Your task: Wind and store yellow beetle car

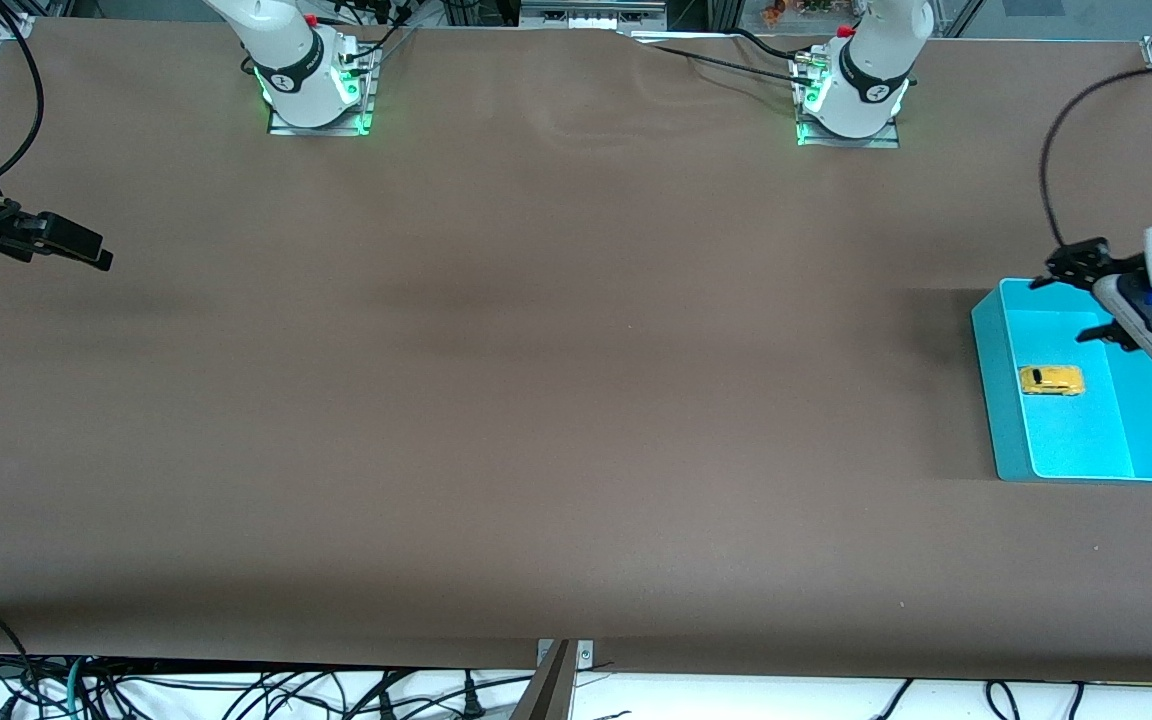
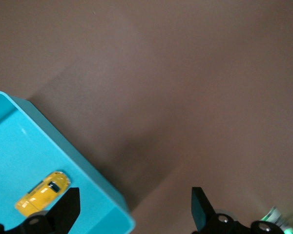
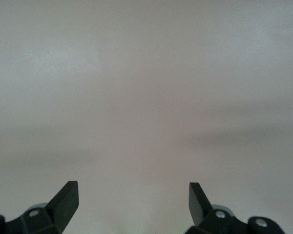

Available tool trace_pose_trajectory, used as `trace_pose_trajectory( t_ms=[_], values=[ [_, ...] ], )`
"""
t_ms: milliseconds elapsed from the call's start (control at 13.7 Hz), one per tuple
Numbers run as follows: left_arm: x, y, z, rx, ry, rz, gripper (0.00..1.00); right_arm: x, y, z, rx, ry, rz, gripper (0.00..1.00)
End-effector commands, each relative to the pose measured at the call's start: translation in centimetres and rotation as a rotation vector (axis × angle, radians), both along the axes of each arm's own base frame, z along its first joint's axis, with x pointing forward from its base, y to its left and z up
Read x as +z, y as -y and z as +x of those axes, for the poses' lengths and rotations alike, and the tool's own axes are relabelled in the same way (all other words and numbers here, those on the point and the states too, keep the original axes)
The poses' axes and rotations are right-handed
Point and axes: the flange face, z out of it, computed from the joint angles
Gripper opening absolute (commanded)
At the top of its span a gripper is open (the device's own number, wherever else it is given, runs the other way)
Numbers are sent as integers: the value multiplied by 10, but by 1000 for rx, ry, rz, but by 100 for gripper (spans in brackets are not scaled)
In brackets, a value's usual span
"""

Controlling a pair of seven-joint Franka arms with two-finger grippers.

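Bin: yellow beetle car crosswise.

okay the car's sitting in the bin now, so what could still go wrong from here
The left gripper hangs open over the turquoise bin; pulling away low, it might clip the rim and shift the bin. If wound, the yellow beetle car could roll into a wall. The right gripper waits open, no threat.
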Motion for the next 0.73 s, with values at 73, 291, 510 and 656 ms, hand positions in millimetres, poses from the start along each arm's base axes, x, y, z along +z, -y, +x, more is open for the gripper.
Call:
trace_pose_trajectory(
  t_ms=[73, 291, 510, 656],
  values=[
    [46, 61, -20, 308, -42, 57, 100, 5, 1, -1, -14, -4, 12, 100],
    [85, 99, -41, 547, -70, 125, 100, 5, 2, -1, -16, -4, 12, 100],
    [115, 109, -50, 623, -84, 135, 100, 5, 1, -1, -14, -4, 13, 100],
    [115, 118, -51, 634, -113, 142, 100, 5, 1, -1, -16, -4, 13, 100]
  ],
)
